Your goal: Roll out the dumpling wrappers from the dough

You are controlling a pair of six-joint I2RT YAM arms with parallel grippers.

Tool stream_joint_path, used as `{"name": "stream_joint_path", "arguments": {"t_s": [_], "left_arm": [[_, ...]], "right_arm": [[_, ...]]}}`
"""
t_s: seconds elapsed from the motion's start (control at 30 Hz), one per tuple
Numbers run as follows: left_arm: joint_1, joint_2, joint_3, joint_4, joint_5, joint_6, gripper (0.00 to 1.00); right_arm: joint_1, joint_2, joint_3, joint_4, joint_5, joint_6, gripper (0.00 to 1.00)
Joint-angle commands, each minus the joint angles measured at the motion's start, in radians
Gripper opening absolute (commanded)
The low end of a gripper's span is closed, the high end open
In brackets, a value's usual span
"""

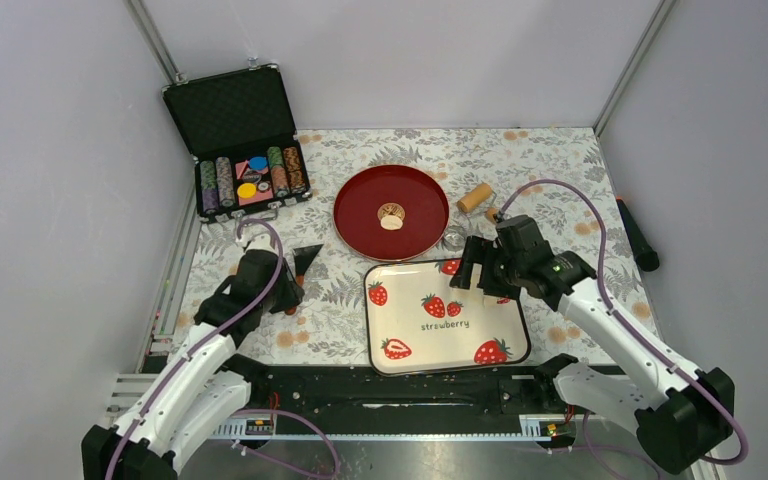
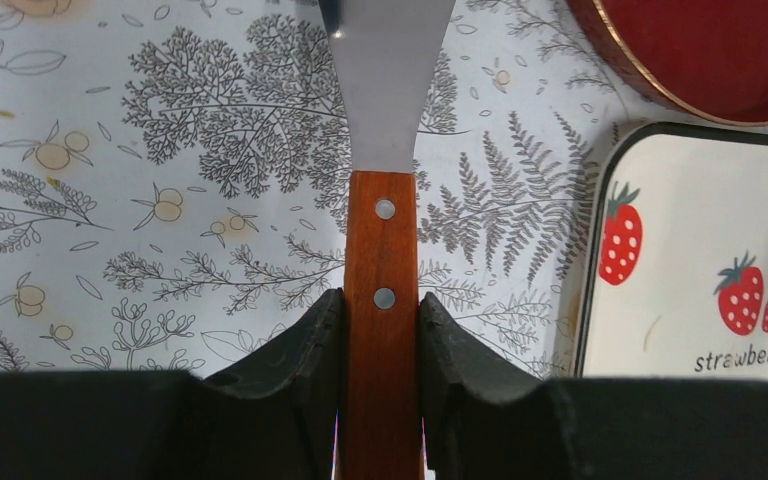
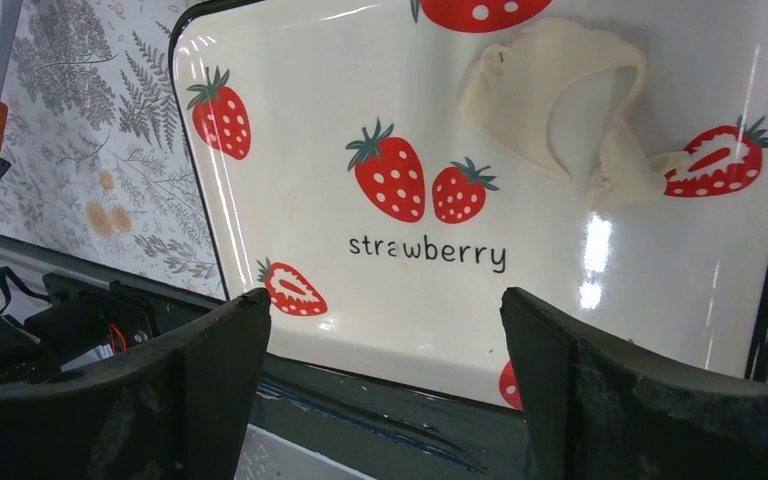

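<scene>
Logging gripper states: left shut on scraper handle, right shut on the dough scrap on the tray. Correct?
No, the right gripper is open, per the right wrist view; the dough scrap lies free on the tray. The left gripper is shut on the scraper handle.

The single word "strawberry" is printed in dark lowercase letters on the cream strawberry tray (image 3: 300,200), just under a pair of printed strawberries, and it can be read in all three views. Markings on the poker chips (image 1: 250,178) in the black case (image 1: 230,110) are too small to read.
</scene>
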Motion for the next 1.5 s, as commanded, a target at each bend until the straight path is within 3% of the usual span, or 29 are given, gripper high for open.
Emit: {"name": "stream_joint_path", "arguments": {"t_s": [0.0, 0.1, 0.23, 0.37, 0.47, 0.67, 0.9, 1.07, 1.27, 1.47], "left_arm": [[0.005, 0.016, -0.029, 0.113, -0.056, -0.064, 0.0], [0.005, 0.029, -0.047, 0.129, -0.074, -0.094, 0.04], [0.005, 0.027, -0.055, 0.14, -0.086, -0.103, 0.26], [0.006, 0.034, -0.044, 0.142, -0.076, -0.086, 0.58], [0.008, 0.042, -0.039, 0.146, -0.06, -0.085, 0.75], [0.026, 0.018, -0.056, 0.225, 0.017, -0.085, 0.98], [0.119, -0.012, -0.062, 0.35, 0.133, 0.006, 0.99], [0.188, -0.008, -0.042, 0.447, 0.102, 0.132, 0.99], [0.199, 0.051, -0.02, 0.578, -0.031, 0.268, 0.99], [0.201, 0.166, -0.076, 0.745, -0.178, 0.342, 0.99]], "right_arm": [[-0.006, -0.054, -0.008, -0.048, 0.054, -0.028, 0.93], [-0.005, -0.08, -0.021, -0.053, 0.055, -0.025, 0.93], [-0.006, -0.096, -0.026, -0.066, 0.058, -0.031, 0.94], [-0.005, -0.106, -0.023, -0.078, 0.064, -0.038, 0.94], [-0.006, -0.111, -0.028, -0.078, 0.064, -0.038, 0.94], [-0.005, -0.108, -0.024, -0.077, 0.074, -0.045, 0.96], [-0.006, -0.042, 0.055, -0.08, 0.139, -0.147, 1.0], [-0.005, -0.053, 0.05, 0.025, 0.323, -0.229, 1.0], [-0.017, -0.179, -0.197, 0.418, 0.586, -0.347, 1.0], [-0.159, -0.216, -0.482, 0.906, 0.526, -0.369, 0.98]]}}
